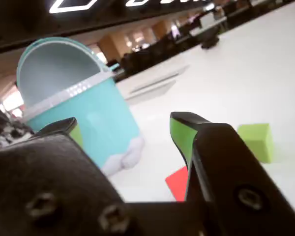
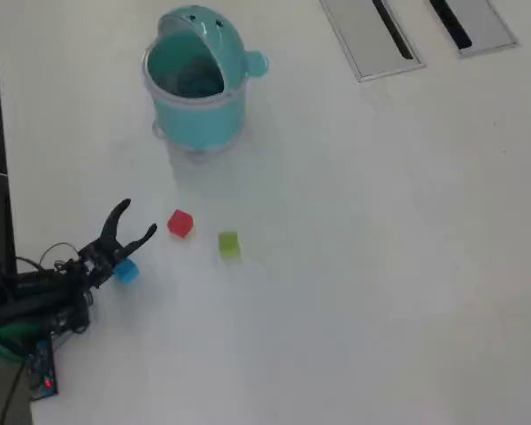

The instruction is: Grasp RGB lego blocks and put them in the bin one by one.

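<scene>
The teal bin stands near the top of the overhead view, left of centre, with its hood lid tipped back; in the wrist view the bin looms ahead on the left. The red block and the yellow-green block lie side by side on the white table. My gripper is open and empty, its tips just left of the red block. The blue block sits against the arm behind the jaws. In the wrist view the gripper frames the red block low beside the right finger, with the yellow-green block further right.
Two grey slotted panels are set into the table at the far right of the overhead view. The table's left edge runs close to the arm's base, where cables and a small board lie.
</scene>
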